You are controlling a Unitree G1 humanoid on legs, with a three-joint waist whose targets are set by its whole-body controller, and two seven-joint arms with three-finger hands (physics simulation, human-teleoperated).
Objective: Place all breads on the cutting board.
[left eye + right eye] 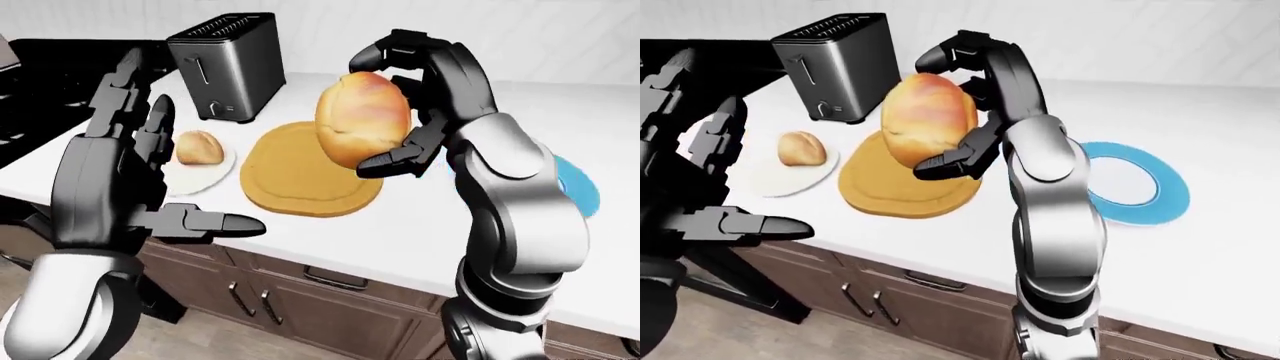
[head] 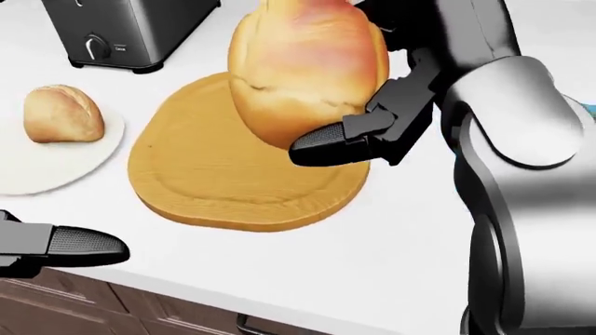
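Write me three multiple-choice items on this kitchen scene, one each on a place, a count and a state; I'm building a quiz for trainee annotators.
1. Where does the small bread roll lie?
A. on the white plate
B. on the cutting board
C. on the toaster

2. How many breads are in view?
A. one
B. two
C. four

3. What is the state of the right robot hand?
A. open and empty
B. flat on the counter
C. closed round the large loaf, held above the board

Answers: 1 A, the roll sits on the white plate left of the board. 2 B, only the roll and the loaf show. 3 C, its fingers wrap the loaf in the air; the left robot hand is open.
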